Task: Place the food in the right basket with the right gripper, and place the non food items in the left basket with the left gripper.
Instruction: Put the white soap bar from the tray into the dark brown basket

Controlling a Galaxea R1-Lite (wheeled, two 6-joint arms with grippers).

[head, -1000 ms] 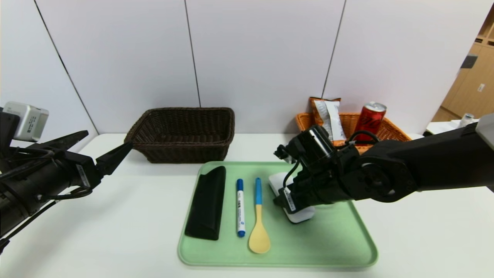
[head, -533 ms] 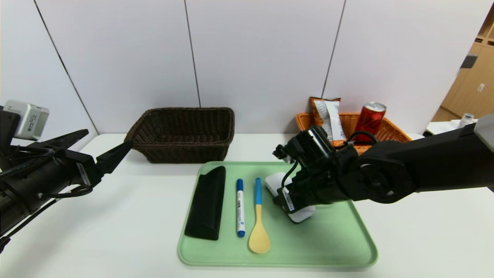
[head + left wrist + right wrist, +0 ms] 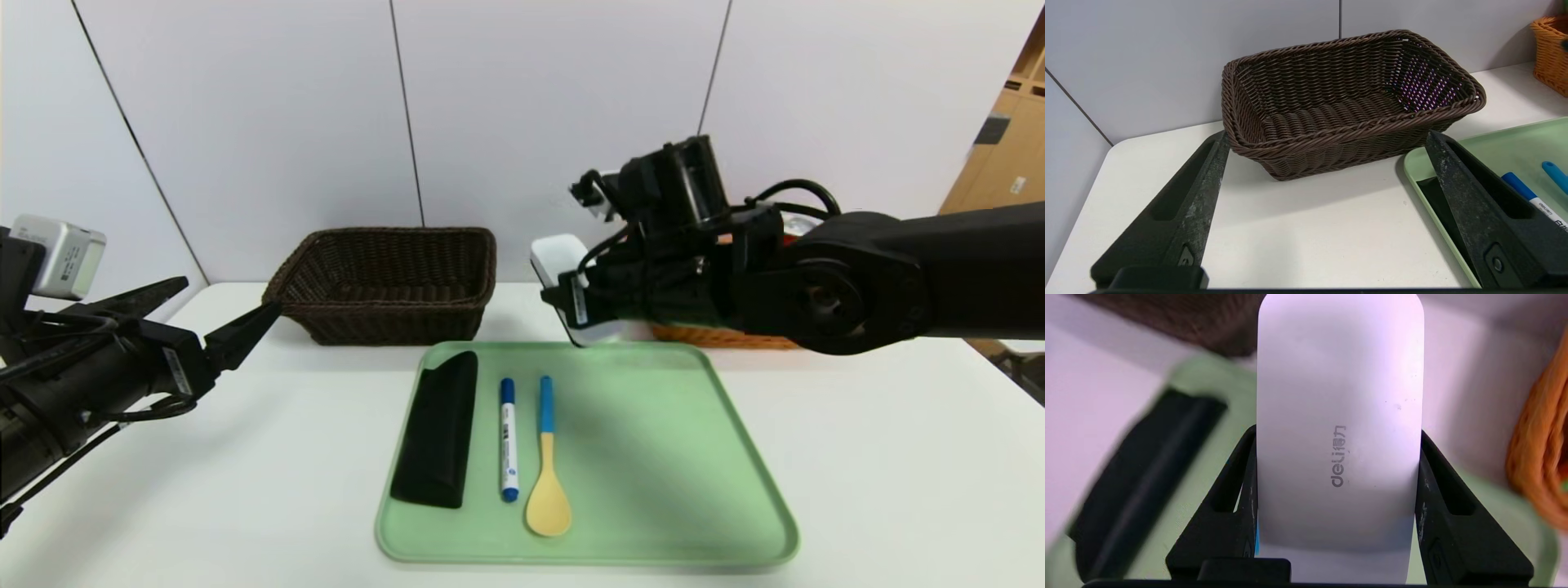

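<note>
My right gripper (image 3: 581, 300) (image 3: 1337, 435) is shut on the white rounded oblong case (image 3: 553, 251) (image 3: 1339, 396) and holds it in the air over the back edge of the green tray (image 3: 694, 490). The long black case (image 3: 437, 429), the blue-capped marker (image 3: 508, 437) and the blue-handled yellow spoon (image 3: 547, 482) lie side by side on the tray's left half. The dark brown left basket (image 3: 392, 234) (image 3: 1331, 81) stands empty behind them. My left gripper (image 3: 229, 296) (image 3: 1327, 134) hovers open at the far left. The right arm hides the food and most of the orange right basket (image 3: 718, 336).
White wall panels close off the table right behind both baskets. Bare white tabletop (image 3: 269, 457) stretches between my left gripper and the tray. The tray's right half is bare.
My right gripper has closed on the white case and lifted it off the tray, up and back toward the left. The left arm has stayed still.
</note>
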